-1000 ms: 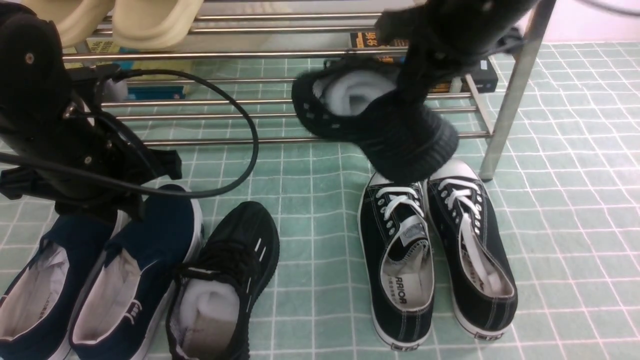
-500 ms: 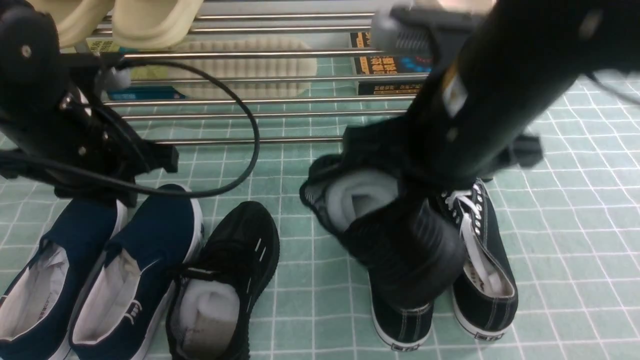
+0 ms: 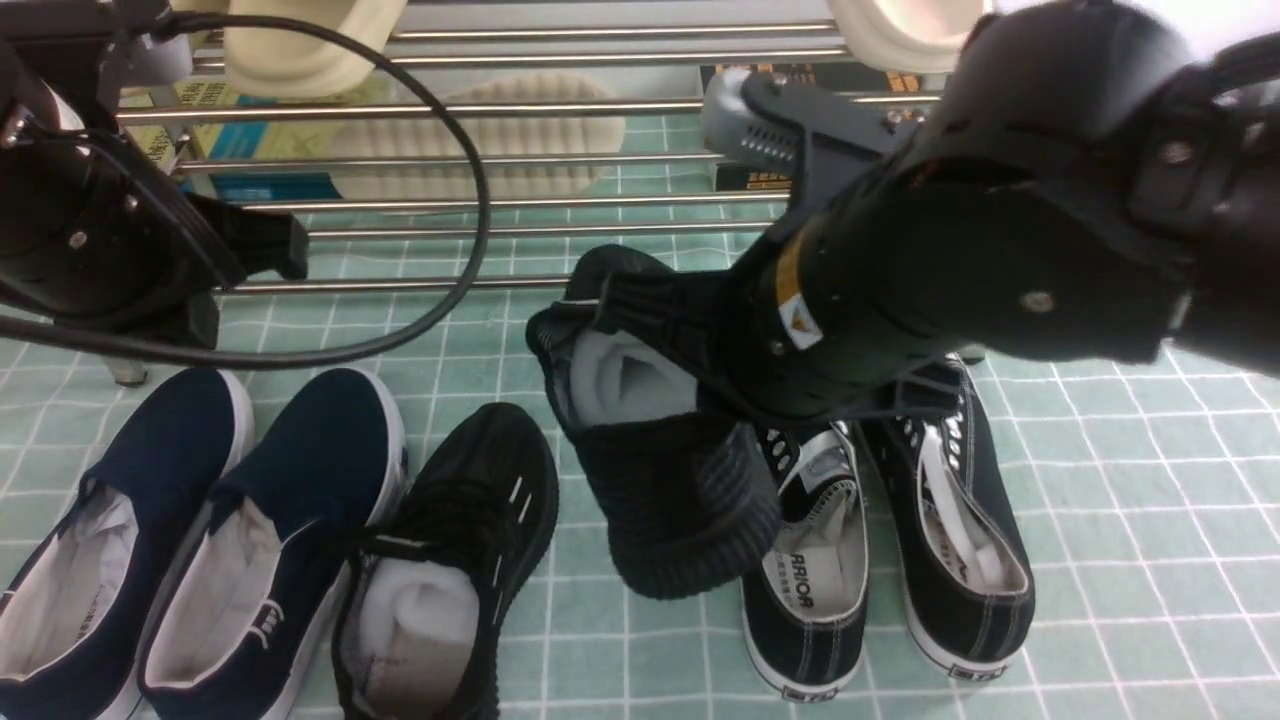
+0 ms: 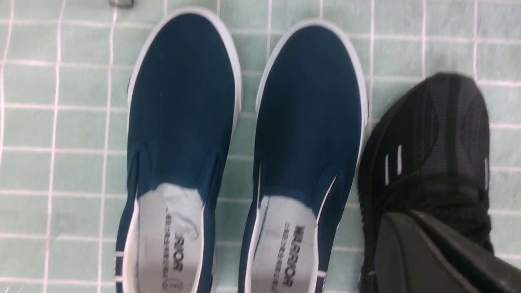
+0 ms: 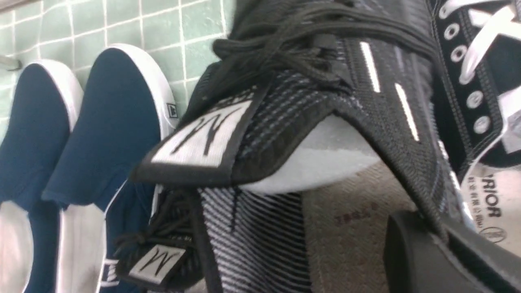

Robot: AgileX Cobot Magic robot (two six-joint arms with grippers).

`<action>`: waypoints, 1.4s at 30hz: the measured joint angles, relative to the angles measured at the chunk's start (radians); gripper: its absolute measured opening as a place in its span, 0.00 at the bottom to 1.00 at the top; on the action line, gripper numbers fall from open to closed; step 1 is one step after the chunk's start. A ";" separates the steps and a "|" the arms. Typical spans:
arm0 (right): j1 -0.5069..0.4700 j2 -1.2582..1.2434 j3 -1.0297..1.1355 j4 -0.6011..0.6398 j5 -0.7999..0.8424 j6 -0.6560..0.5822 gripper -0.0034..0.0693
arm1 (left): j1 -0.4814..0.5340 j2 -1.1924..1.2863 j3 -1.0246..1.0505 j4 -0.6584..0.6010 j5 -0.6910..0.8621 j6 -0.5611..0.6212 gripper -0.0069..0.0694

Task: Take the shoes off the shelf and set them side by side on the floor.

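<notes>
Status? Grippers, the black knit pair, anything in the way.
Left gripper shut, empty. Right gripper shut on second knit shoe, airborne. First knit shoe down beside navy slip-ons. Canvas sneakers crowd the landing gap.

One all-black knit sneaker [image 3: 455,540] sits flat on the pale green tiled floor [image 3: 1150,480], toe pointing at the shelf [image 3: 520,203], white stuffing showing in the opening. Its twin [image 3: 660,470] is up off the floor just to its right, tipped steeply, ribbed black heel facing the camera. The shelf's shiny silver tubes run behind both.
</notes>
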 joint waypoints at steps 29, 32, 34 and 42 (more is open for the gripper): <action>0.024 0.204 -0.025 0.237 0.103 -0.155 0.43 | 0.000 0.000 0.000 0.010 0.051 0.002 0.12; 0.010 0.198 -0.075 0.247 0.231 -0.272 0.56 | 0.000 0.000 0.000 0.011 0.055 0.002 0.12; 0.004 0.187 -0.109 0.247 0.273 -0.335 0.60 | 0.000 0.000 0.000 0.011 0.057 0.002 0.12; -0.072 -0.001 -0.204 0.174 0.324 -0.722 0.55 | 0.000 0.000 0.000 0.011 0.082 0.002 0.13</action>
